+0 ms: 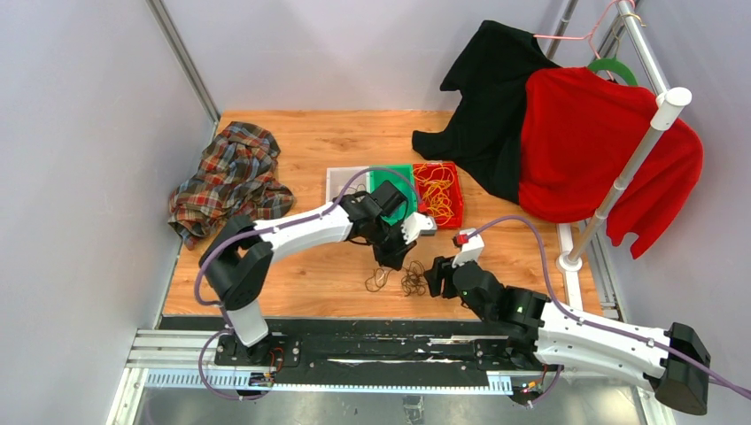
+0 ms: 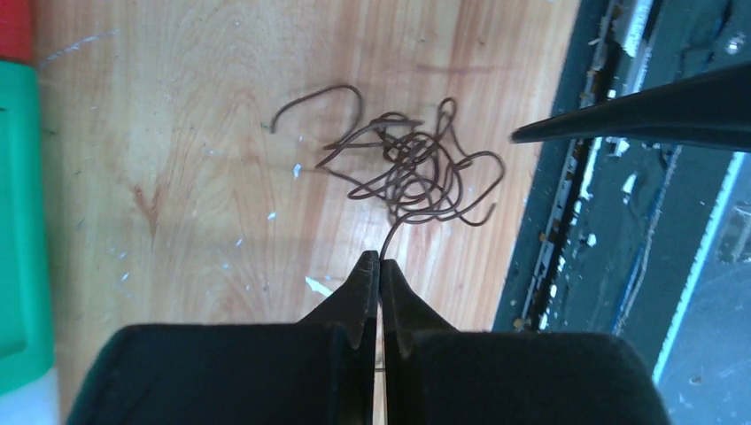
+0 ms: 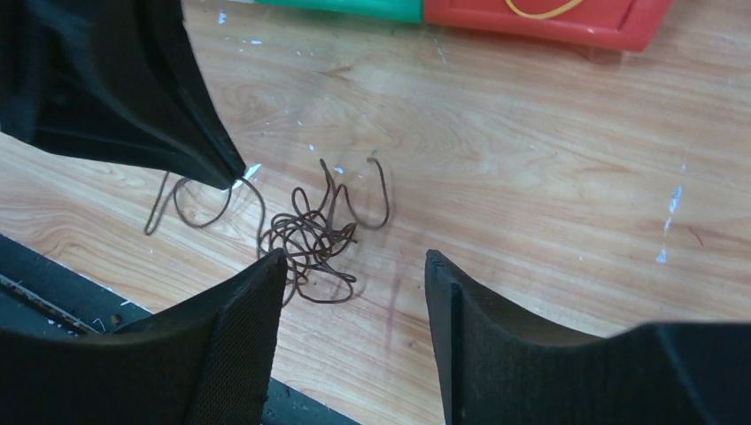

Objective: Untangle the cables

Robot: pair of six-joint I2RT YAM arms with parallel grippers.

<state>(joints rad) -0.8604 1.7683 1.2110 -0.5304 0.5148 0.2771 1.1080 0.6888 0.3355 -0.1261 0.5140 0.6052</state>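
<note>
The cables (image 2: 412, 168) here are a small tangle of thin dark brown wire on the wooden table, near its front edge (image 1: 412, 282). One strand runs from the tangle into the tips of my left gripper (image 2: 380, 258), which is shut on it. In the right wrist view that strand forms a loop under the left gripper's tip (image 3: 232, 175), left of the tangle (image 3: 310, 230). My right gripper (image 3: 354, 261) stands open just at the tangle's right side, low over the table, with nothing between its fingers. From above, both grippers (image 1: 392, 259) (image 1: 436, 276) flank the tangle.
Behind the arms sit a clear bin (image 1: 341, 181), a green bin (image 1: 398, 173) and a red bin (image 1: 452, 212) with yellow wires. A plaid shirt (image 1: 230, 177) lies at the left. Black and red garments (image 1: 584, 142) hang on a rack at the right. A black rail (image 1: 381, 341) borders the near edge.
</note>
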